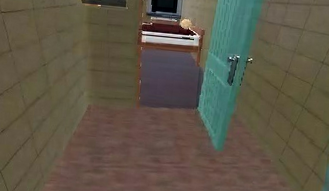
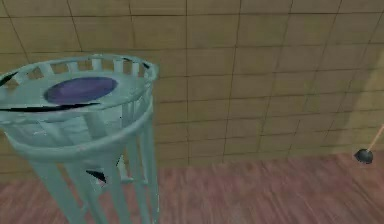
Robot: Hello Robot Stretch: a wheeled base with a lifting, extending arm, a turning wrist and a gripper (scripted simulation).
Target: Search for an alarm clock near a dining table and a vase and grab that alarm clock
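door (image 1: 228, 64): teal, ajar, at the forward view's right
bed (image 1: 173, 36): past the doorway, dark screen (image 1: 164, 3) behind it
basket (image 2: 85, 130): teal, slatted, by the tiled wall (image 2: 270, 80)
plunger (image 2: 366, 154): on the floor, well apart from the basket
claw: cannot tell its state
alarm clock: cannot tell where

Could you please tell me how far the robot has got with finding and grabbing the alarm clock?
Done: nothing yet. Under way: the search; the robot looks down a tiled corridor past an open door toward a bed, with a basket and a plunger at its side. Left: finding the dining table, vase and alarm clock, then grabbing it.
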